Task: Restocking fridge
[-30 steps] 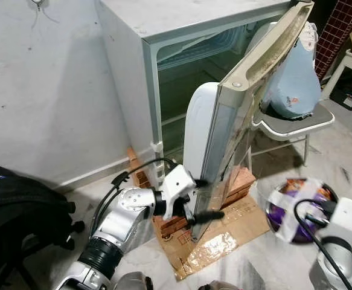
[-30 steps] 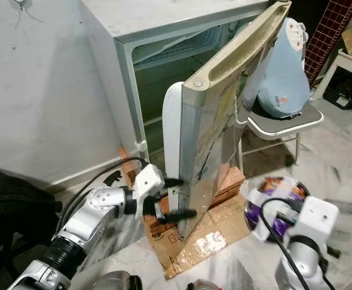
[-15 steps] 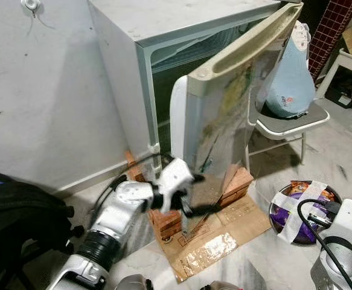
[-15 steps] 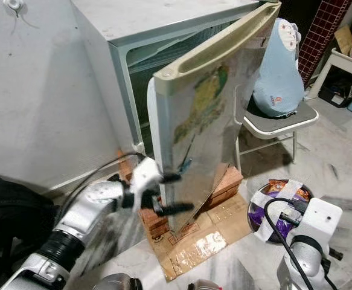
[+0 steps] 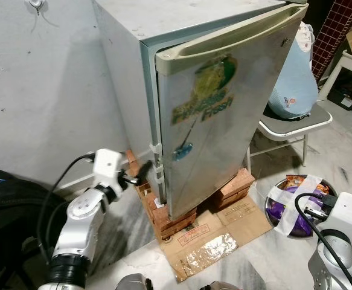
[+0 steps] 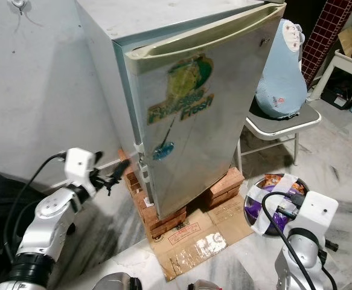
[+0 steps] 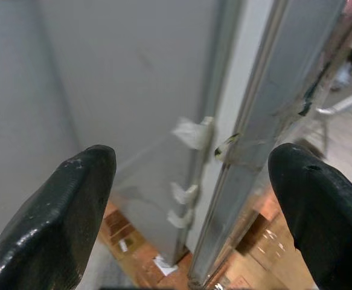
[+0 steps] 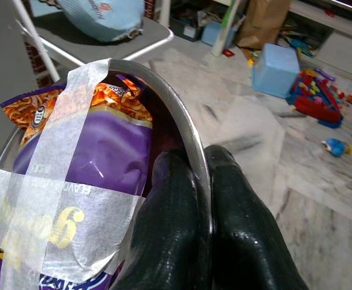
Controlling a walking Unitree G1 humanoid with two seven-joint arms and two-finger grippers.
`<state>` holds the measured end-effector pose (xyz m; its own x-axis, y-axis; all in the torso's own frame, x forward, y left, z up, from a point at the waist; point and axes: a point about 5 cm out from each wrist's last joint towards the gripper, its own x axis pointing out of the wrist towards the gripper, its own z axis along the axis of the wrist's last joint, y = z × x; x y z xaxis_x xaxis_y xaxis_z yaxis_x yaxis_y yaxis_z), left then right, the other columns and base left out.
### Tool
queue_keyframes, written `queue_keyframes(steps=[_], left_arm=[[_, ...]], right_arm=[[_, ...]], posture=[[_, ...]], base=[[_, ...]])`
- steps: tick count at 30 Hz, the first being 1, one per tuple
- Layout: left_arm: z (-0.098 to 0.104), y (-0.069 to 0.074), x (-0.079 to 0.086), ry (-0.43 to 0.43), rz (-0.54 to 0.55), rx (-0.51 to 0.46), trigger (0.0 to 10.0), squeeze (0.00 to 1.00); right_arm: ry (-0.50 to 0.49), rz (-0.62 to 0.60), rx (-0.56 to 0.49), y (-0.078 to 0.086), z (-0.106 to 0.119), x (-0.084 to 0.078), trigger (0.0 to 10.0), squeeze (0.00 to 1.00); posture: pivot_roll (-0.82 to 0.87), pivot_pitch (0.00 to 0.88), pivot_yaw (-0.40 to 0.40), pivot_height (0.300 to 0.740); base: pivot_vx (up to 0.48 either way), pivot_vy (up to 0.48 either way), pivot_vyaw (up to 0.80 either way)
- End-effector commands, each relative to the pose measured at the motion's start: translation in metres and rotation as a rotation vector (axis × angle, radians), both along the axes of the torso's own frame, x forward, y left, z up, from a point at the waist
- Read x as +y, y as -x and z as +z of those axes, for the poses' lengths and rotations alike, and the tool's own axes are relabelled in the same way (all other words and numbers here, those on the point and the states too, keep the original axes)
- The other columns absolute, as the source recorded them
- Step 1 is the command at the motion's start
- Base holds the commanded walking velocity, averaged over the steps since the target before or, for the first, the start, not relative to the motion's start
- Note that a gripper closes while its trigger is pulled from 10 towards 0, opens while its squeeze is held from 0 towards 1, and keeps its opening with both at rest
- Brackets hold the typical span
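**Now: fridge door nearly shut, bowl of snack packets held at lower right**

Centrally in the head views stands the small grey fridge (image 5: 224, 121), raised on stacks of red bricks (image 5: 176, 220) with a flattened cardboard sheet (image 5: 215, 241) on the floor in front. Its door (image 6: 194, 121), bearing a green and yellow sticker, sits almost flush with the cabinet, a narrow gap showing along the top edge.

At lower left the left gripper (image 5: 136, 172) hovers just beside the fridge's lower left corner, touching nothing. Its fingers (image 7: 67, 217) are spread wide, with the door edge and cabinet side seen between them in the wrist view.

At lower right the right gripper (image 8: 203, 199) pinches the rim of a round metal bowl (image 8: 163, 96), one finger inside and one outside, closed on it. Inside the bowl lie a purple snack packet (image 8: 97, 157) and an orange packet (image 8: 49, 103), held down by crossed strips of white tape (image 8: 55, 151).

Behind the fridge, at upper right, a folding chair (image 5: 296, 124) carries a pale blue bag (image 5: 293, 84). A black backpack (image 5: 12, 199) lies at the left edge.
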<state>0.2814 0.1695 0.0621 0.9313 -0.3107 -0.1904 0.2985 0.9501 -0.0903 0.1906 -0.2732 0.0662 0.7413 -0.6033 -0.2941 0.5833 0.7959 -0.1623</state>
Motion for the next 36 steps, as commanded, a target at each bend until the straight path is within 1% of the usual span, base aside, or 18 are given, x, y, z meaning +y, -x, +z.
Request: queue_keyframes(steps=[1,2,3,6,9,11,13,15,21,26,30,36], left_arm=[[0.001,-0.004,0.004,-0.005,0.035,-0.006,10.0,0.0],[0.003,-0.008,0.005,-0.018,0.048,-0.021,10.0,0.0],[0.003,-0.008,0.005,-0.018,0.048,-0.021,10.0,0.0],[0.007,-0.017,0.009,-0.027,0.082,-0.037,10.0,0.0],[0.01,-0.021,0.011,-0.026,0.103,-0.049,10.0,0.0],[0.01,-0.025,0.011,-0.004,0.119,-0.035,10.0,0.0],[0.011,-0.032,0.011,-0.005,0.138,-0.023,10.0,0.0],[0.013,-0.035,0.009,-0.005,0.138,-0.025,10.0,0.0],[0.012,-0.036,0.002,-0.004,0.116,-0.031,10.0,0.0],[0.005,-0.031,0.0,0.003,0.112,-0.014,10.0,0.0],[0.002,-0.03,0.001,0.003,0.115,-0.009,10.0,0.0],[0.003,-0.031,0.004,0.003,0.122,-0.011,10.0,0.0]], right_arm=[[0.003,0.018,-0.037,-0.007,0.005,0.001,10.0,0.0],[-0.002,0.032,-0.048,-0.01,0.007,0.003,10.0,0.0],[-0.002,0.032,-0.048,-0.01,0.007,0.003,10.0,0.0],[-0.004,0.063,-0.08,-0.018,0.014,0.008,10.0,0.0],[-0.004,0.081,-0.098,-0.021,0.017,0.011,10.0,0.0],[-0.011,0.092,-0.107,-0.022,0.018,0.014,10.0,0.0],[-0.028,0.109,-0.117,-0.023,0.018,0.017,10.0,0.0],[-0.047,0.111,-0.122,-0.022,0.017,0.018,10.0,0.0],[-0.071,0.113,-0.127,-0.018,0.017,0.021,10.0,0.0],[-0.081,0.12,-0.128,-0.015,0.017,0.022,10.0,0.0],[-0.087,0.126,-0.124,-0.015,0.017,0.022,10.0,0.0],[-0.093,0.141,-0.128,-0.017,0.017,0.023,10.0,0.0]], posture=[[0.04,0.0,-0.024,0.74],[0.04,0.0,-0.027,0.74],[0.04,0.0,-0.027,0.74],[0.05,0.0,-0.024,0.74],[0.05,0.0,-0.02,0.74],[0.04,0.0,-0.017,0.74],[0.04,0.0,-0.016,0.74],[0.03,0.0,-0.014,0.74],[0.02,0.0,-0.009,0.74],[0.02,0.0,-0.006,0.74],[0.02,0.0,-0.012,0.74],[0.02,0.0,-0.016,0.74]], base=[[0.0,0.0,0.0],[0.0,0.0,0.0],[0.0,0.0,0.0],[0.0,0.0,0.0],[0.0,0.0,0.0],[0.0,0.0,0.0],[0.0,0.0,0.0],[0.0,0.0,0.0],[0.0,0.0,0.0],[0.0,0.0,-0.56],[0.0,0.314,-0.8],[0.0,0.319,-0.3]])
